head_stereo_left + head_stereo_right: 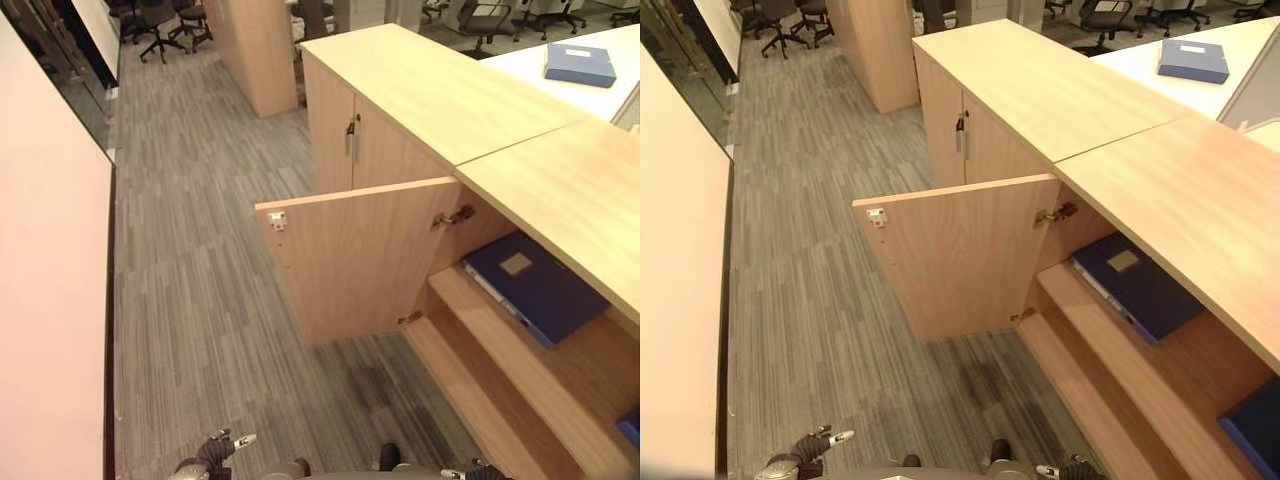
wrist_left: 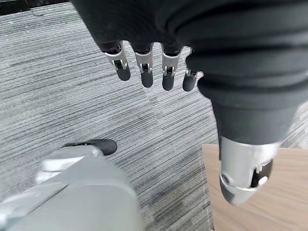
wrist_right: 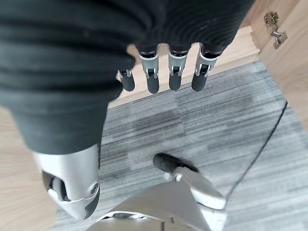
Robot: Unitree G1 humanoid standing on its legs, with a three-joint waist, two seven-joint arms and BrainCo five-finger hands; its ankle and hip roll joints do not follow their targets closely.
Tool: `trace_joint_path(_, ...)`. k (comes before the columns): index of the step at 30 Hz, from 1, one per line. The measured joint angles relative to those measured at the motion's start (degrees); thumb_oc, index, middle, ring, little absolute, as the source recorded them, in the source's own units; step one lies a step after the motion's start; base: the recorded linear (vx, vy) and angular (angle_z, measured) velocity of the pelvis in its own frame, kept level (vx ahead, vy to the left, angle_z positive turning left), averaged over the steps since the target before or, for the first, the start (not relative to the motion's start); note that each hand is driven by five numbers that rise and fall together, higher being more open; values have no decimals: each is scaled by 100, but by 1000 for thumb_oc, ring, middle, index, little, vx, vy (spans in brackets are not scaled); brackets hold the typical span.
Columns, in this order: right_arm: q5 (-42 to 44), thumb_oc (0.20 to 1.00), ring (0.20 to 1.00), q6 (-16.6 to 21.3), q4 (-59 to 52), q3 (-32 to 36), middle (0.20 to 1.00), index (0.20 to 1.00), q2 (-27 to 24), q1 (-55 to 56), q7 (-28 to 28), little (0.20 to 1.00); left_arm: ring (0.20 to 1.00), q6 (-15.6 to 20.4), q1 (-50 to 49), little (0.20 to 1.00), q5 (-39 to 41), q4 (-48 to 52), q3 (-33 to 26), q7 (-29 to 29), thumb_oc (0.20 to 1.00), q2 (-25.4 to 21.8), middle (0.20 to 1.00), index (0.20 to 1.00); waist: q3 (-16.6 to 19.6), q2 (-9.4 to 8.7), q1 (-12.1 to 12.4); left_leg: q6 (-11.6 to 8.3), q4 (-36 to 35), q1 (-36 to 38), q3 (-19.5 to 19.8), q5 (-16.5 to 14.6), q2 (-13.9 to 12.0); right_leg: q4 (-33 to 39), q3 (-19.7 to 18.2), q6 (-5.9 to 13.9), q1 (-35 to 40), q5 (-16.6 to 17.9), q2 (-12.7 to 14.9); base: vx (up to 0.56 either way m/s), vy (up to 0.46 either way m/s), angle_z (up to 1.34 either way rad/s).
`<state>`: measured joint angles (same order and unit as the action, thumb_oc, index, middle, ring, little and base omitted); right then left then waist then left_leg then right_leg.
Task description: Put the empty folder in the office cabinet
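While open at centre frame, office cabinet (image 1: 420, 90) and its swung door (image 1: 350, 255), largest in view. Inside, at right, dark blue folder (image 1: 535, 285) lying tilted on the shelf (image 1: 520, 365). Far upper right, another blue folder (image 1: 580, 64) on a white worktop (image 1: 530, 70). Low at bottom edge, left hand (image 2: 144, 67) and right hand (image 3: 168, 72), fingers straight, relaxed, holding nothing. Likely risk: door left open, or clipped by a rising arm.

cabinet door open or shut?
Open: the cabinet door stands swung out over the carpet, exposing a dark blue folder lying on the shelf.
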<state>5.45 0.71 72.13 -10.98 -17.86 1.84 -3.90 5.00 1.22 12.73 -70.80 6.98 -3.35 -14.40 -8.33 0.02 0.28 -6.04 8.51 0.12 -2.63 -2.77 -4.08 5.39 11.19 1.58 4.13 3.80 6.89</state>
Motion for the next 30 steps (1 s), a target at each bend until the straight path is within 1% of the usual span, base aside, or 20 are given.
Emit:
trace_joint_path(2, 3, 1000, 1000, 0, 7, 1, 1000, 1000, -34, 3, -6, 1000, 1000, 4, 13, 1000, 0, -18, 35, 5, 1000, 39, 1000, 1000, 2, 13, -1, -30, -255, -156, 85, 21, -137, 2, 7, 15, -40, -10, 55, 95, 109, 9)
trace_joint_path(6, 4, 1000, 1000, -8, 4, 2, 1000, 1000, -65, -113, -18, 1000, 1000, 1, 114, 1000, 1, -97, 204, 14, 1000, 82, 1000, 1000, 17, 59, 42, -38, -858, -343, 372, 38, -203, -2, -108, 109, -363, 32, 83, 71, 121, -17)
trace_joint_path(7, -3, 1000, 1000, -4, -3, 5, 1000, 1000, -34, -153, -9, 1000, 1000, -5, 35, 1000, -1, -108, 187, 24, 1000, 68, 1000, 1000, 69, 58, 78, 9, -1212, -101, 266, 424, -137, 0, -299, 241, -375, 98, 158, 143, 295, -74)
trace_joint_path(8, -2, 1000, 1000, -7, -19, 44, 1000, 1000, 55, -59, -11, 1000, 1000, -38, -535, 1000, 81, 1098, 264, 168, 1000, 41, 1000, 1000, 130, -72, 225, 191, -1379, 12, 137, 565, 82, -2, -313, 369, -330, 86, 388, 99, 306, -44)
trace_joint_path(9, 2, 1000, 1000, -21, 51, 51, 1000, 1000, 114, 35, -38, 1000, 1000, 174, -635, 1000, 137, 1303, 349, 168, 1000, 30, 1000, 1000, 197, -186, 254, 240, -1420, 21, 162, 568, 228, -13, -260, 469, -294, 33, 534, 82, 229, 8)
trace_joint_path(10, 3, 1000, 1000, -52, 90, 62, 1000, 1000, 199, 93, -65, 1000, 1000, 237, -551, 1000, 186, 1193, 428, 180, 1000, 64, 1000, 1000, 248, -270, 287, 294, -1418, 12, 167, 564, 344, -41, -272, 548, -277, -25, 625, 56, 163, 36)
trace_joint_path(13, 24, 1000, 1000, -75, 99, 240, 1000, 1000, 485, 27, -115, 1000, 1000, 201, -370, 1000, 197, 767, 437, 250, 1000, -58, 1000, 1000, 293, -422, 344, 484, -1412, 23, 173, 534, 543, -309, -282, 604, -352, -48, 846, 28, 145, 15)
trace_joint_path(14, 25, 1000, 1000, -69, 98, 251, 1000, 1000, 515, -108, -119, 1000, 1000, 178, -362, 1000, 170, 719, 433, 285, 1000, -145, 1000, 1000, 247, -450, 400, 575, -1332, 27, 154, 476, 588, -579, -262, 715, -469, 37, 854, 28, 195, 9)
trace_joint_path(15, 37, 1000, 1000, -57, 80, 254, 1000, 1000, 501, -277, -124, 1000, 1000, 177, -296, 1000, 150, 637, 442, 291, 1000, -108, 1000, 1000, 136, -302, 419, 645, -1314, 30, 161, 478, 535, -1045, -264, 761, -721, 61, 830, 23, 250, 0)
trace_joint_path(16, 42, 1000, 1000, -45, 49, 254, 1000, 1000, 486, -373, -127, 1000, 1000, 176, -237, 1000, 150, 619, 442, 292, 1000, -61, 1000, 1000, 92, -216, 423, 659, -1266, 22, 159, 470, 509, -1387, -272, 772, -921, 71, 825, 9, 144, 4)
trace_joint_path(18, 132, 1000, 1000, -14, 2, 215, 1000, 1000, 517, -565, -138, 1000, 1000, 181, -169, 1000, 149, 547, 431, 327, 1000, -3, 1000, 1000, -23, -132, 407, 794, -1083, 15, 93, 407, 503, -2266, -241, 814, -1330, 126, 909, 72, 122, -7)
trace_joint_path(19, 202, 1000, 1000, 14, -52, 218, 1000, 1000, 443, -635, -131, 1000, 1000, 189, -160, 1000, 141, 560, 459, 358, 1000, 21, 1000, 1000, -99, -63, 372, 844, -1125, 134, 152, 277, 450, -2720, -98, 947, -1523, 197, 956, 192, -6, -14)
trace_joint_path(20, 246, 1000, 1000, 62, -68, 217, 1000, 1000, 445, -670, -137, 1000, 1000, 191, -173, 1000, 140, 563, 449, 396, 1000, 18, 1000, 1000, -142, -35, 367, 872, -1235, 265, 146, 295, 431, -2841, -75, 989, -1584, 22, 977, 149, -79, 3)
trace_joint_path(21, 242, 1000, 1000, 42, -57, 116, 1000, 1000, 488, -649, -129, 1000, 1000, 195, -110, 1000, 60, 546, 455, 416, 1000, -94, 1000, 1000, -110, -205, 360, 833, -1360, 381, 154, 351, 448, -2379, 248, 916, -1514, -251, 926, 148, -77, 10)
trace_joint_path(23, 241, 1000, 1000, 44, -56, 36, 1000, 1000, 487, -660, -136, 1000, 1000, 181, -103, 1000, -49, 477, 448, 445, 1000, -172, 1000, 1000, -159, -275, 324, 820, -1357, 390, 171, 358, 466, -1719, 447, 911, -1373, -215, 904, 74, -39, 19)
trace_joint_path(24, 242, 1000, 1000, 34, -41, 37, 1000, 1000, 488, -637, -137, 1000, 1000, 191, -97, 1000, -69, 492, 455, 455, 1000, -149, 1000, 1000, -164, -267, 320, 803, -1357, 421, 183, 347, 469, -1521, 471, 981, -1300, -172, 902, 94, -40, 21)
trace_joint_path(25, 242, 1000, 1000, 32, -39, 37, 1000, 1000, 498, -578, -132, 1000, 1000, 210, -145, 1000, -69, 579, 463, 460, 1000, -147, 1000, 1000, -156, -279, 336, 760, -1357, 467, 216, 316, 470, -1258, 371, 976, -1176, -164, 815, 79, -25, 24)
trace_joint_path(26, 242, 1000, 1000, 36, -26, 37, 1000, 1000, 512, -518, -134, 1000, 1000, 237, -162, 1000, -70, 586, 463, 458, 1000, -159, 1000, 1000, -139, -315, 341, 711, -1357, 514, 272, 283, 492, -933, 221, 882, -968, -38, 737, 68, -39, 25)
trace_joint_path(27, 241, 1000, 1000, 33, -13, 37, 1000, 1000, 537, -451, -135, 1000, 1000, 244, -197, 1000, -70, 581, 458, 443, 1000, -159, 1000, 1000, -92, -396, 355, 636, -1358, 565, 313, 231, 562, -748, 213, 733, -797, 137, 721, 68, -48, 15)
trace_joint_path(30, 241, 1000, 1000, 46, -29, 42, 1000, 1000, 412, -433, -139, 1000, 1000, 247, -388, 1000, -73, 567, 432, 435, 1000, 86, 1000, 1000, -15, -81, 323, 500, -1359, 663, 253, 145, 326, -330, 231, 567, -536, 267, 425, 47, -49, -12)
